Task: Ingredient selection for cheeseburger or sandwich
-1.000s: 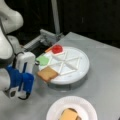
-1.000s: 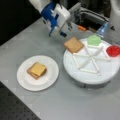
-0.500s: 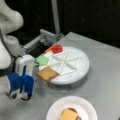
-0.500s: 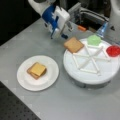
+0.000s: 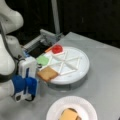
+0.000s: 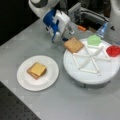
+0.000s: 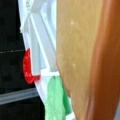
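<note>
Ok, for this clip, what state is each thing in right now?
Blue-and-white gripper: at the divided tray's rim, just short of the bread.
Tan square bread slice: overhanging the round white divided tray.
Yellow cheese square: stacked on bread, on the white round plate.

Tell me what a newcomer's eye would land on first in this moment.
Most striking is the tan bread slice jutting over the rim of the divided white tray, with the blue-and-white tool right at its outer edge; it fills the wrist view. Next, the white plate toward a front view's left, carrying a stack topped with yellow cheese. The tray also holds a green piece and a red piece.
</note>
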### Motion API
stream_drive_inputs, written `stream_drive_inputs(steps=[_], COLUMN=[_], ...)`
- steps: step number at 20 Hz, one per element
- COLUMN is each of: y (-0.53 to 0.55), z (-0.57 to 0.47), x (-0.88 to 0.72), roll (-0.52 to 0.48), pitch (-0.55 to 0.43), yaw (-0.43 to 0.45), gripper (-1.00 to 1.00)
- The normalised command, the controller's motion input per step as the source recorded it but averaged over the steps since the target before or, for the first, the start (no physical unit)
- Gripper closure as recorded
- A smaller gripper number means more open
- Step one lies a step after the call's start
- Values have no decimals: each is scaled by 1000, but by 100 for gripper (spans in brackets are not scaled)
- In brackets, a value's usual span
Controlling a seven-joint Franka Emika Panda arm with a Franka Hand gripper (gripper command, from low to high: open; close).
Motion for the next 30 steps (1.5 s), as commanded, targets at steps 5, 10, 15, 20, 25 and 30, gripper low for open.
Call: stream_drive_inputs(steps=[5, 10, 15, 20, 25, 30], y=[-67, -53, -77, -93, -67, 0], z=[-72, -71, -93, -110, -102, -123], x=[193, 191, 174, 156, 162, 177], roll=[296, 301, 276, 242, 244, 232], pitch=[-103, -112, -101, -96, -94, -99], yaw=[45, 33, 25, 39, 31, 6], gripper=[-100, -100, -100, -100, -100, -100])
